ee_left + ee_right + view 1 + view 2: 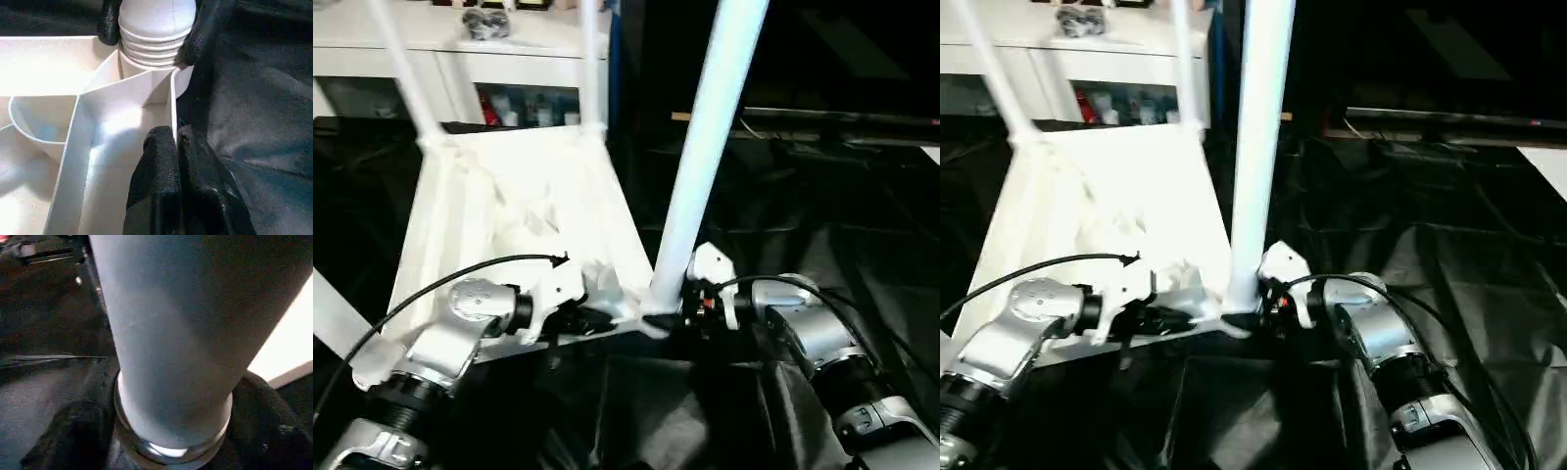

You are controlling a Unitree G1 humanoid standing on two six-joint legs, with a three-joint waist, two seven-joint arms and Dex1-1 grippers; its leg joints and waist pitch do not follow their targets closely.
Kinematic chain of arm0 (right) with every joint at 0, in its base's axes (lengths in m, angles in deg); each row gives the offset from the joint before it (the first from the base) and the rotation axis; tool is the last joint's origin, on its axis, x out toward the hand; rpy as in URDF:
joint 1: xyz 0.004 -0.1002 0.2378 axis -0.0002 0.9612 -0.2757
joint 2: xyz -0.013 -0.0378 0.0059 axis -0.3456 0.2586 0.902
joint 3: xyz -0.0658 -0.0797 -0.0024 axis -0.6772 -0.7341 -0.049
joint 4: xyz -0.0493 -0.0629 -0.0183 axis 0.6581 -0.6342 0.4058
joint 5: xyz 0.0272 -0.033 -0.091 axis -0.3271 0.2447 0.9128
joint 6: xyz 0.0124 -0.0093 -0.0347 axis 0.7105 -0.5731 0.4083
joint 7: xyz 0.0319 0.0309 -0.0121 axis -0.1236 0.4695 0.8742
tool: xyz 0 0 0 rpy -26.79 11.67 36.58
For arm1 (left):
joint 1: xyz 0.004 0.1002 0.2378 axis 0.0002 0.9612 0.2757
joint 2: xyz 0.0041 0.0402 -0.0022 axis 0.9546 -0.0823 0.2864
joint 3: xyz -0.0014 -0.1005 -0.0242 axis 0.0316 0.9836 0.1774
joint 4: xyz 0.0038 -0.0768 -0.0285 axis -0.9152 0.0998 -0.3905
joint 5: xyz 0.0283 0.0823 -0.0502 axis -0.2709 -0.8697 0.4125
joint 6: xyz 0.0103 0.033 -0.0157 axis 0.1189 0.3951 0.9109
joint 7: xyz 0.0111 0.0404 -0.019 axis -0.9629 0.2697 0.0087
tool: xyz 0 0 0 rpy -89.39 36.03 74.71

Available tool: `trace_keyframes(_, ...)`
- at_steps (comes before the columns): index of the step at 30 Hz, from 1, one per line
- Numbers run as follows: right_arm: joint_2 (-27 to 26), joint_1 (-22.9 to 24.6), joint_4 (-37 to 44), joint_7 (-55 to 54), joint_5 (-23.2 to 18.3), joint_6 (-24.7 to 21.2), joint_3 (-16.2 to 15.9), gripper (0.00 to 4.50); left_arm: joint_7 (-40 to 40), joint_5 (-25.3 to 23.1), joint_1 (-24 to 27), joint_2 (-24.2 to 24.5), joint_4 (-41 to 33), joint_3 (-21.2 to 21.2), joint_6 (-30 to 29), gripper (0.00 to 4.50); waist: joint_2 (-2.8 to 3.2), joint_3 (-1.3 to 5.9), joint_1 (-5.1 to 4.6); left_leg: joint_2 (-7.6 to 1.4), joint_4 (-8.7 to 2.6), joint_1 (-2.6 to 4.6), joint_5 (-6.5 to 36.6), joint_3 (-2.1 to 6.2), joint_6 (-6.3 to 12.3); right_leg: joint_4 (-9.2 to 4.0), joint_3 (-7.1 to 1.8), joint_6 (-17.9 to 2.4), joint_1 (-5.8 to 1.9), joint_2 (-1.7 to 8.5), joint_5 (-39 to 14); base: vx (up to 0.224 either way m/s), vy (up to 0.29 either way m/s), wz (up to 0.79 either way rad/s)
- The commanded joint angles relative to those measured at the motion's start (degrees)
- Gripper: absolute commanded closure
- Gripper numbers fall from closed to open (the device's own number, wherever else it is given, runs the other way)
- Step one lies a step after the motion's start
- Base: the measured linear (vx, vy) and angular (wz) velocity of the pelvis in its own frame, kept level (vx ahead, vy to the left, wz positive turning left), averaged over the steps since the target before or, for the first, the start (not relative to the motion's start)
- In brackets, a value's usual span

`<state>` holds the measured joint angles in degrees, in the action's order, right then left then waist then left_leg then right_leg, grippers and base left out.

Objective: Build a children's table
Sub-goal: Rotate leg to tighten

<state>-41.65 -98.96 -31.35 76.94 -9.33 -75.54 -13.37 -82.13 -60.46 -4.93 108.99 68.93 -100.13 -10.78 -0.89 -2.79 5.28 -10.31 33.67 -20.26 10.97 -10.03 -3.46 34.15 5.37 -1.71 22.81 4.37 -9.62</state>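
item: children's table top [509,211], white, lying ribbed underside up on the black cover [1449,294]. we see its near edge running between our two grippers, and its far edge towards the white cabinet [460,59].

item: left gripper [178,147]. our fingers [156,171] are pressed together on a thin upright rib of the top [172,107], one finger on each side of it, close to the near corner. beyond the fingertips a curved socket wall [34,132] and open ribbed bays lie on the inner side; black cover lies on the outer side.

item: right gripper [668,305]. our fingers [73,435] sit spread on either side of the base of a leg [710,127], pinching it just above its ribbed end [151,46], which stands at the near corner socket, touching the rib junction. the leg rises steeply and tilts a little off upright.

item: two further legs, [406,69] and [590,59], standing in the far corners.

item: a white leg [333,318] crosses low, beyond our left forearm.

open room: wide black cover to the outer side of the right fingers, bare of parts; little room between the two grippers at the corner.
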Motion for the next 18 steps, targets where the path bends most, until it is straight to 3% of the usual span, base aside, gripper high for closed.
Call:
trace_keyframes(1,0.9,-0.4,1.6,0.9,-0.8,0.3,0.2,1.66,-2.6,0.0,0.7,0.3,0.4,-2.1,-0.1,4.5,0.1,3.14,0.0,-3.48,-4.39,0.59,14.1,0.9,1.76,-4.2,-3.61,-10.4,-2.46,4.73,-18.9,0.0,0.0,0.0)
trace_keyframes(7,-0.8,0.9,1.5,-0.4,-1.1,0.1,0.1,1.76,1.2,-1.3,-0.1,-1.2,2.5,-1.4,2.0,4.5,0.16,3.3,0.05,-3.35,-4.29,0.34,12.4,0.91,1.92,-3.96,-3.59,-10.6,-2.67,4.72,-16.8,0.0,0.0,0.0)
trace_keyframes(10,-2.7,0.9,0.1,-5.6,-0.1,-0.2,1.0,1.76,5.7,-2.5,-1.4,-3.1,4.5,-0.7,2.1,4.5,0.08,3.09,0.0,-3.33,-4.37,0.73,14.3,0.9,1.22,-4.45,-3.6,-10.1,-2.33,4.73,-19.7,0.0,0.0,0.0)
trace_keyframes(12,-5.8,-0.3,-3.7,-15.7,1.8,-0.6,3.0,1.76,10.7,-3.6,-2.7,-5.4,5.8,0.1,1.0,4.5,0.02,2.89,-0.27,-3.27,-4.53,0.64,15.7,1.0,0.51,-4.78,-3.59,-9.3,-2.31,4.84,-23.1,0.0,0.0,0.0)
trace_keyframes(14,-10.0,-1.8,-7.7,-27.9,2.9,-1.5,5.6,1.76,16.1,-4.2,-4.0,-8.7,6.2,0.7,-1.0,4.5,0.0,2.61,-0.92,-2.95,-4.61,0.88,18.6,1.38,-1.29,-5.56,-3.2,-6.8,-2.05,5.0,-30.7,-0.052,-0.006,-0.05)
trace_keyframes(15,-10.6,-2.0,-8.1,-29.3,3.0,-1.6,5.9,1.77,16.6,-4.3,-4.1,-9.1,6.2,0.7,-1.2,4.5,-0.14,2.71,-1.2,-2.81,-4.65,0.62,19.2,1.78,-1.79,-5.95,-2.81,-5.0,-2.44,5.24,-33.8,-0.058,0.001,-0.11)
trace_keyframes(17,-13.8,-2.6,-9.3,-35.4,2.8,-2.3,7.1,1.77,19.0,-5.7,-4.3,-11.3,5.4,-0.8,-3.0,4.5,0.0,2.59,-1.86,-2.95,-4.84,0.43,20.4,2.13,-1.85,-6.37,-2.6,-3.7,-2.33,5.28,-35.5,-0.05,0.011,-0.13)
trace_keyframes(18,-16.2,-2.7,-9.2,-38.6,3.4,-2.1,7.0,1.77,20.5,-6.7,-4.4,-13.0,5.0,-1.9,-4.5,4.5,0.13,2.56,-2.21,-2.88,-4.75,0.66,21.8,2.17,-1.88,-6.7,-2.42,-3.2,-2.07,5.21,-36.3,0.0,0.0,0.0)
